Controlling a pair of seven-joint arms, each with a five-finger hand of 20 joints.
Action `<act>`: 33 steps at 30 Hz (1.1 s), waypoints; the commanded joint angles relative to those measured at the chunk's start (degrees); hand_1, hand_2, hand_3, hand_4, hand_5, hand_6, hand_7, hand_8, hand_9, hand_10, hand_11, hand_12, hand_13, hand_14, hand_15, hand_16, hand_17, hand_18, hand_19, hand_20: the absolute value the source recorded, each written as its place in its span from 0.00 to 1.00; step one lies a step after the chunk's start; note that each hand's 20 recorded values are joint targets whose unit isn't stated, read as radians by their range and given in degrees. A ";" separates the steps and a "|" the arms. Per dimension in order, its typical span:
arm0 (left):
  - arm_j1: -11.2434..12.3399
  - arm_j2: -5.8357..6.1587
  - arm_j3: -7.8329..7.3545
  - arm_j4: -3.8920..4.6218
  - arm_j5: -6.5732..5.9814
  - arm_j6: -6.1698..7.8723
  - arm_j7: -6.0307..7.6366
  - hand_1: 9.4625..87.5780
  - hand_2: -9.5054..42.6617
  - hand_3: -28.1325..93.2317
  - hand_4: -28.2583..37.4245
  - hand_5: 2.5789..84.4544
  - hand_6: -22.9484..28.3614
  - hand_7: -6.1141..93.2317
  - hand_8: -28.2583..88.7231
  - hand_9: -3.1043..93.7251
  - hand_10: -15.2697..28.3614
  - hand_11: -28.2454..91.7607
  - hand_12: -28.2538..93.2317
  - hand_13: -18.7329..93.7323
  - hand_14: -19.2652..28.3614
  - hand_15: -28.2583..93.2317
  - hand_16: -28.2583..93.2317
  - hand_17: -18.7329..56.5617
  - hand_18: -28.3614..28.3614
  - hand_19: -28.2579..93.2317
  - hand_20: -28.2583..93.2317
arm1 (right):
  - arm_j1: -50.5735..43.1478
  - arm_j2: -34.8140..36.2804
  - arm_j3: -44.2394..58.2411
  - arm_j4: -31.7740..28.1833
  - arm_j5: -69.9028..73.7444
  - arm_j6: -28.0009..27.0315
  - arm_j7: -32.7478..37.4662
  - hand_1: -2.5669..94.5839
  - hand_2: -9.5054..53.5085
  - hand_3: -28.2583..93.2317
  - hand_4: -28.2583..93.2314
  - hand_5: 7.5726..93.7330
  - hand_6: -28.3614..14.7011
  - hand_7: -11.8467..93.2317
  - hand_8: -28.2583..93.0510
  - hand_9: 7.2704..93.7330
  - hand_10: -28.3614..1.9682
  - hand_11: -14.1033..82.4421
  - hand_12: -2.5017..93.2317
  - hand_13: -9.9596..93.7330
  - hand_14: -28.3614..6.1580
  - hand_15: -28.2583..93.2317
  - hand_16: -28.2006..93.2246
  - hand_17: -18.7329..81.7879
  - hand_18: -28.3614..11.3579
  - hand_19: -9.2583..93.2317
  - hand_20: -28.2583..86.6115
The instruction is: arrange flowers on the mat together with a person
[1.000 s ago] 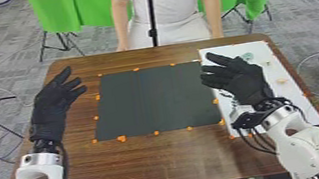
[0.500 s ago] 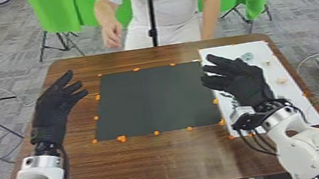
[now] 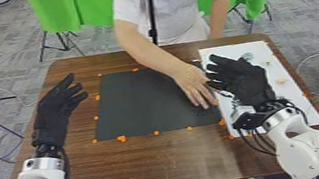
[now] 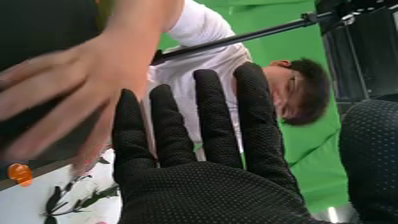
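A person in a white short-sleeved top leans in from across the brown wooden counter (image 3: 166, 164), one bare arm stretched over the dark mat (image 3: 144, 102). In the head view, the person's hand (image 3: 193, 83) is at the mat's right side, just beside the robot's right hand (image 3: 242, 80), with its fingers pointing toward the robot. Whether it touches the mat or holds anything, I cannot tell.

The robot's right hand is open and over the white board (image 3: 288, 104) to the right of the mat. The left hand (image 3: 56, 109) is open too, at the left side of the counter. Orange marks (image 3: 122, 138) dot the mat's border, and a small pale blue-green item (image 3: 247, 57) lies on the board's far part.

The right wrist view adds closer detail: straight gloved fingers, the person's fingers spread and blurred, and a dark leafy stem (image 4: 89, 201) on the white board.
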 commanded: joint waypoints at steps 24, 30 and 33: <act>0.35 -0.13 0.41 0.04 -0.87 1.28 0.76 0.15 0.33 0.87 0.00 0.43 0.59 0.14 0.18 0.41 0.77 0.41 0.31 0.41 0.95 0.61 0.18 0.14 1.00 0.60 0.30 | 0.01 0.44 -1.06 -0.38 0.58 1.70 -2.23 0.06 0.37 0.92 0.00 0.42 0.71 0.25 0.13 0.41 0.58 0.20 0.16 0.35 0.33 0.31 0.42 0.22 0.18 0.46 0.38; 0.35 -0.13 0.46 0.04 -1.14 1.91 1.00 0.15 0.33 0.87 0.00 0.43 0.59 0.15 0.18 0.41 0.77 0.42 0.31 0.41 0.95 0.61 0.17 0.14 1.00 0.60 0.30 | 0.20 0.23 -1.40 -0.23 0.84 1.48 -1.93 0.07 0.37 0.92 0.00 0.42 0.71 0.25 0.13 0.41 0.59 0.20 0.16 0.36 0.32 0.32 0.42 0.23 0.18 0.46 0.39; 0.25 -0.06 0.52 0.02 -1.14 1.89 0.94 0.15 0.33 0.87 0.00 0.41 0.58 0.15 0.18 0.40 0.77 0.42 0.31 0.41 0.95 0.61 0.17 0.14 1.00 0.60 0.30 | -0.03 0.05 -1.35 -0.24 0.77 1.32 -1.97 0.07 0.37 0.92 0.00 0.41 0.72 0.25 0.13 0.41 0.58 0.20 0.17 0.39 0.29 0.34 0.41 0.23 0.17 0.47 0.39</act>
